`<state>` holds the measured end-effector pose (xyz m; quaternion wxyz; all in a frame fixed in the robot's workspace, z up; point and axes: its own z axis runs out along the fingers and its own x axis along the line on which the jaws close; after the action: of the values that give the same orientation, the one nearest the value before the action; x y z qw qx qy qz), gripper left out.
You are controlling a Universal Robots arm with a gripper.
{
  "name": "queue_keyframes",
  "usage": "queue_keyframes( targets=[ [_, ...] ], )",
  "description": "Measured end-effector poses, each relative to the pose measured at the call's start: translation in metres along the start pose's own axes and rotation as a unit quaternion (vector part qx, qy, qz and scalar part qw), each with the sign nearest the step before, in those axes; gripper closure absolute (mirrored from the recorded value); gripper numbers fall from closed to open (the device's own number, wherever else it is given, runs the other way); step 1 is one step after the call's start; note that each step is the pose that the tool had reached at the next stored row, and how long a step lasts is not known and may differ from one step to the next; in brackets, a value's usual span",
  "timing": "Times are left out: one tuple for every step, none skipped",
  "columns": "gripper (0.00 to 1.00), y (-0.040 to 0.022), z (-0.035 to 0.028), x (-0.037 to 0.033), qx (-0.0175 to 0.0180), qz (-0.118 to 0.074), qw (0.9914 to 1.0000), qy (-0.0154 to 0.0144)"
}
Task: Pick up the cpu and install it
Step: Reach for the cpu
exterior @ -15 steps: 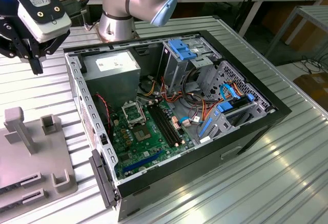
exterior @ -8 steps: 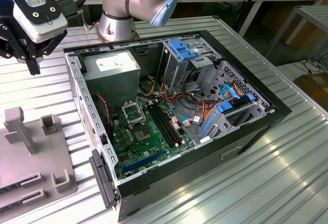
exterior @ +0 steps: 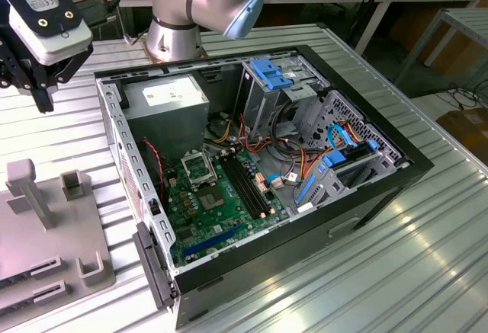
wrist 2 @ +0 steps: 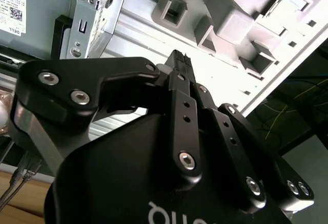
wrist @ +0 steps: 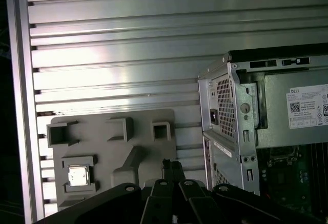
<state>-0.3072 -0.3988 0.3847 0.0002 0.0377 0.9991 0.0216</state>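
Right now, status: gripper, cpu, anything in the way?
Black gripper shut, empty, raised beside the open computer case. Small silvery square cpu sits in grey fixture plate's pocket, untouched. Nothing covering it.

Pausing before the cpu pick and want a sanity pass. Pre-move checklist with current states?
1. cpu in its pocket on the grey fixture: ok. It lies flat, silvery face up.
2. Gripper empty: ok. The jaws are shut on nothing.
3. Gripper apart from the cpu: ok. It hangs off to one side of the cpu, not touching it.
4. Computer case open, motherboard exposed: ok.
5. Socket unlatched and empty: cannot tell.
6. Wires out of the socket: ok. The red and black leads run beside it, not over it.
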Motion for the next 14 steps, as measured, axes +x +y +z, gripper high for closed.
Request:
queue_keyframes(
  targets=[
    [0.89, -0.0001, 0.0, 0.0008, 0.0, 0.0, 1.0, 0.0],
    [0.89, -0.0001, 0.0001, 0.0016, 0.0, 0.0, 1.0, 0.0],
    [0.89, -0.0002, 0.0001, 0.0024, 0.0, 0.0, 1.0, 0.0001],
    [0.89, -0.0002, 0.0001, 0.0031, 0.0, 0.0, 1.0, 0.0001],
    [0.89, -0.0003, 0.0001, 0.0039, 0.0, 0.0, 1.0, 0.0002],
    [0.89, -0.0004, 0.0001, 0.0046, 0.0, 0.0, 1.0, 0.0002],
    [0.89, -0.0004, 0.0002, 0.0054, 0.0, 0.0, 1.0, 0.0002],
    [0.89, -0.0005, 0.0002, 0.0061, 0.0, 0.0, 1.0, 0.0003],
    [0.89, -0.0006, 0.0003, 0.0072, 0.0, 0.0, 1.0, 0.0003],
    [0.89, -0.0007, 0.0003, 0.0084, 0.0, 0.0, 1.0, 0.0004],
    [0.89, -0.0007, 0.0003, 0.009, 0.0, 0.0, 1.0, 0.0004],
    [0.89, -0.0008, 0.0004, 0.0097, 0.0, 0.0, 1.0, 0.0004],
    [0.89, -0.0008, 0.0004, 0.0104, 0.0, 0.0, 1.0, 0.0004],
    [0.89, -0.0009, 0.0004, 0.011, 0.0, 0.0, 1.0, 0.0005]
  ],
)
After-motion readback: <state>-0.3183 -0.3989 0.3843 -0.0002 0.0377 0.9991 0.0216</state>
